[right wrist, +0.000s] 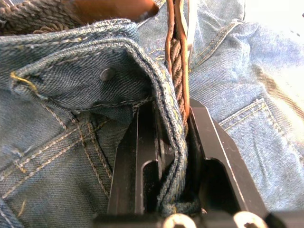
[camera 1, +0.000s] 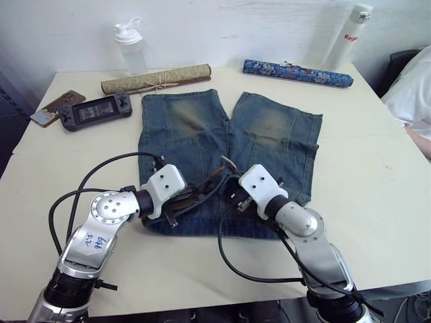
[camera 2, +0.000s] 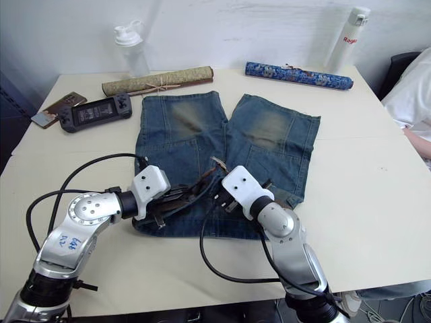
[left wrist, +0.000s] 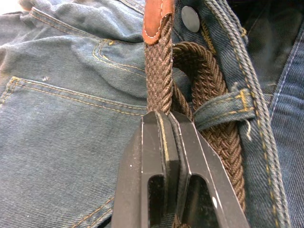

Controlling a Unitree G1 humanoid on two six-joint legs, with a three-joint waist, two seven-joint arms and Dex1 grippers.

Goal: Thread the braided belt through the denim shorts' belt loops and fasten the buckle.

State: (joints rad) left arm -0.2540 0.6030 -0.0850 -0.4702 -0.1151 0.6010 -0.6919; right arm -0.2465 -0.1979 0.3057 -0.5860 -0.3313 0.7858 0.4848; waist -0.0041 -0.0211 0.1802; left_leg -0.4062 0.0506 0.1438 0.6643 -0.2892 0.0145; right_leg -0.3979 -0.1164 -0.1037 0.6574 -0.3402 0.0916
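1. The faded blue denim shorts (camera 1: 229,155) lie flat on the cream table (camera 1: 377,202), waistband toward me, legs pointing away.
2. My left gripper (left wrist: 166,118) is clenched on the dark-brown woven braided belt (left wrist: 159,76), just short of its tan leather end piece (left wrist: 156,21).
3. My right gripper (right wrist: 171,118) is clamped on the waistband edge, with a stretch of belt caught against one finger.
4. Step in hand: I judge this as fastening the belt near the fly. One denim belt loop (left wrist: 223,107) already carries the strap.
5. The buckle cannot be made out.
6. Next move: I expect to feed the leather tip through the buckle, with the right gripper letting go soon.
7. Count: one belt, one pair of shorts, two rolled cloth tubes, two bottles, one black handheld console (camera 1: 95,111), one phone.
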